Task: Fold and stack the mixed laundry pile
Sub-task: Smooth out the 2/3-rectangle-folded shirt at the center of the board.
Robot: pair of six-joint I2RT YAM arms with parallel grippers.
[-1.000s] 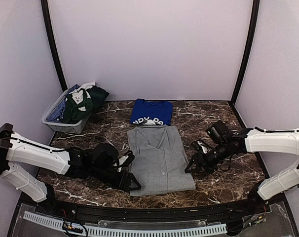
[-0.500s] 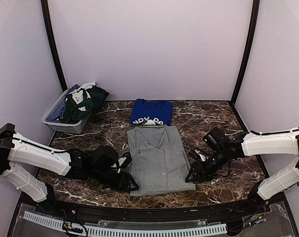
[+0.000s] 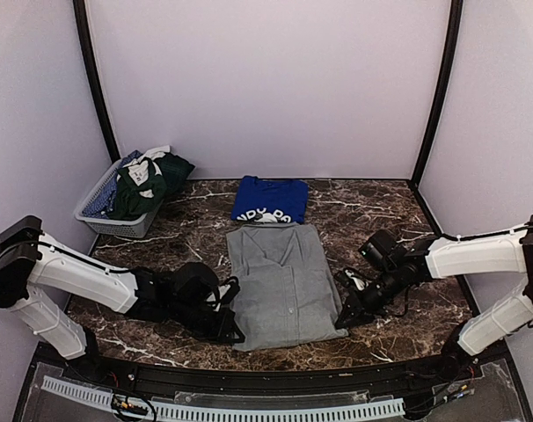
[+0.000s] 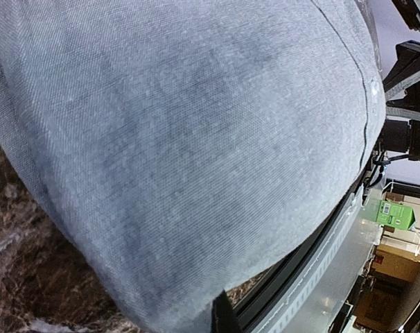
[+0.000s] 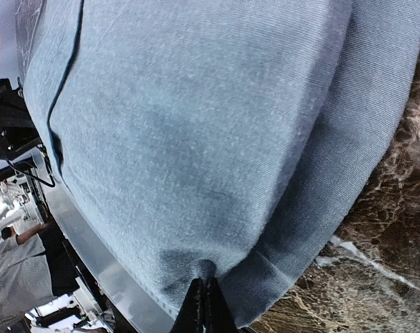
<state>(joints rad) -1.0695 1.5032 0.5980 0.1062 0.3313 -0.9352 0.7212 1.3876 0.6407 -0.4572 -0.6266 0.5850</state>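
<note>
Pinching near hem corners of light-grey collared polo shirt (image 3: 284, 281), left fingers (image 4: 222, 318) and right fingers (image 5: 196, 313) closed; lift unevenly and your fold skews.

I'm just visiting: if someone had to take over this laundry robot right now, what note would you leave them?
Left gripper: shut on the grey polo shirt's near left corner.
Right gripper: shut on its near right corner.
Blue T-shirt: folded, lying behind the polo.
To do: fold the polo, stack it, then the garments in the basket.
</note>
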